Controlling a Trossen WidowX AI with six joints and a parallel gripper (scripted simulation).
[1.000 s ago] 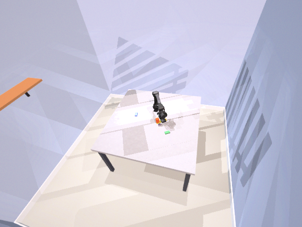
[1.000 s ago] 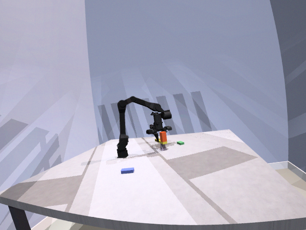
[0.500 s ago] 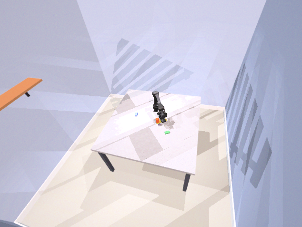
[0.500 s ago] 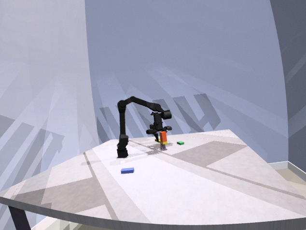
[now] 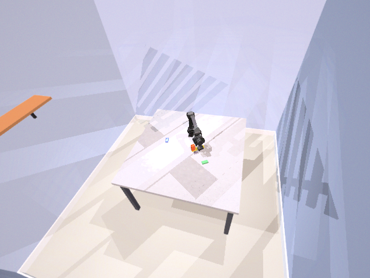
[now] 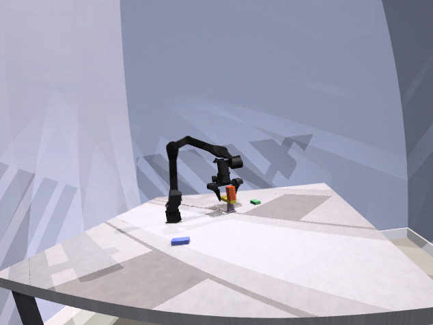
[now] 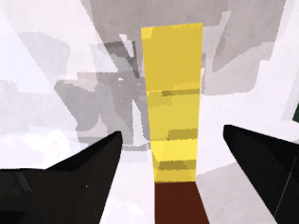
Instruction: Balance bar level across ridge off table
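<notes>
Nearest in the exterior view, a blue block (image 5: pixel 167 139) (image 6: pixel 180 241) lies flat on the pale table (image 5: pixel 134 167) (image 6: pixel 279 262) (image 7: pixel 128 198), well apart from the bar. Beyond it stands the black arm (image 5: pixel 192 122) (image 6: pixel 172 175), reaching over towards a small grey ridge (image 5: pixel 195 152) (image 6: pixel 230 207). Across that ridge sits the yellow bar (image 5: pixel 194 149) (image 6: pixel 229 201) (image 7: pixel 174 108), raised above the table. Its long axis runs from the near end, at right in the exterior view, back and to the left; in the wrist view it points almost straight up the picture. An orange-red block (image 5: pixel 192 147) (image 6: pixel 230 192) (image 7: pixel 175 202) stands upright on the bar's near end. Whether the bar is exactly level is too small to tell.

Above the ridge, the gripper (image 5: pixel 200 148) (image 6: pixel 227 196) (image 7: pixel 171 133) is spread wide and holds nothing. The bar lies between its fingers, with a gap on either side in the wrist view. Farther back, a green block (image 5: pixel 204 162) (image 6: pixel 255 201) (image 7: pixel 297 112) rests flat on the table.
</notes>
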